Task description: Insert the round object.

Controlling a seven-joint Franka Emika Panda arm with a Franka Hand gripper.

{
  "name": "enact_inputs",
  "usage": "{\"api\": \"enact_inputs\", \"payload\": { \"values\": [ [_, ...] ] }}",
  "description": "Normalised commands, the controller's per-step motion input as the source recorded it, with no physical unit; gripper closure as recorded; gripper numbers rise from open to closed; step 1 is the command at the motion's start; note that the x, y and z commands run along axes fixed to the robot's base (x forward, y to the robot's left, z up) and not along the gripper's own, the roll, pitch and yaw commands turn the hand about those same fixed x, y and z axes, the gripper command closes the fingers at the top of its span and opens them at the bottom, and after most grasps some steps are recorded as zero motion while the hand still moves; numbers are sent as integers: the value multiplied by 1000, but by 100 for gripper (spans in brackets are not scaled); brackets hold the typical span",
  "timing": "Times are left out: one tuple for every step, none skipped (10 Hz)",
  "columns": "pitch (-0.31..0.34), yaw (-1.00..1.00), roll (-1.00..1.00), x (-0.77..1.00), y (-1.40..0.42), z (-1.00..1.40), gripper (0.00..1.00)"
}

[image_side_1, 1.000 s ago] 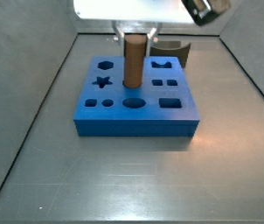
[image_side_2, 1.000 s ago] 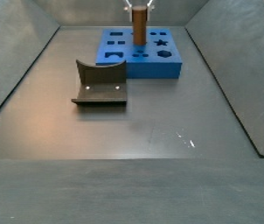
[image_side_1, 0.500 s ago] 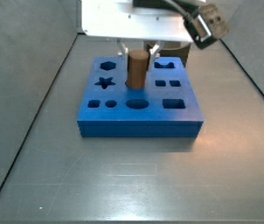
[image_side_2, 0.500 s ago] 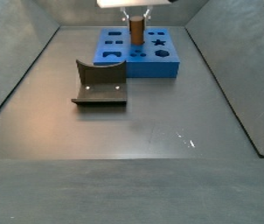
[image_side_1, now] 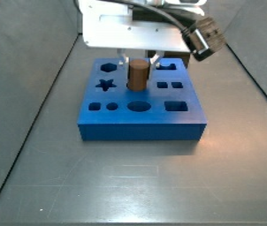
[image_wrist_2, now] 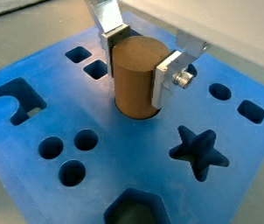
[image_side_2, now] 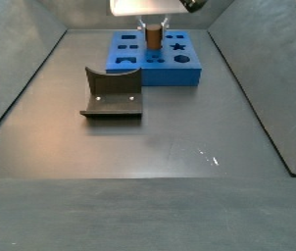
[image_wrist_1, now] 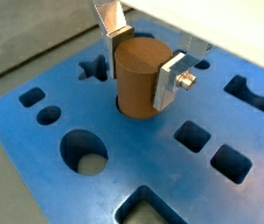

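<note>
The round object, a brown wooden peg (image_wrist_1: 138, 74), stands upright with its lower end inside a round hole near the middle of the blue block (image_wrist_1: 158, 140). It shows in both wrist views (image_wrist_2: 135, 79) and both side views (image_side_1: 137, 76) (image_side_2: 154, 43). My gripper (image_wrist_1: 142, 63) is shut on the peg, a silver finger (image_wrist_2: 170, 77) pressed on each side of its upper part. The gripper hangs directly over the block (image_side_1: 136, 119) in both side views (image_side_2: 154, 29). The peg's lower end is hidden in the hole.
The block has other cut-outs: a star (image_wrist_2: 201, 149), an oval hole (image_wrist_1: 86, 150), squares (image_wrist_1: 193, 134) and small round holes (image_wrist_2: 86, 140). The dark fixture (image_side_2: 112, 94) stands on the grey floor in front of the block. Sloping grey walls (image_side_2: 20, 78) enclose the floor.
My gripper has come down with the peg. The peg has sunk deeper into the block's round hole, so less of it stands above the block.
</note>
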Motion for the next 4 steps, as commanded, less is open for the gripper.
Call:
{"api": "enact_inputs", "payload": {
  "values": [
    [-276, 0, 43, -160, -117, -143, 100],
    [-200, 0, 9, -157, 0, -26, 100],
    [-13, 0, 0, 0, 0, 0, 100],
    [0, 0, 0, 0, 0, 0, 100]
  ]
}}
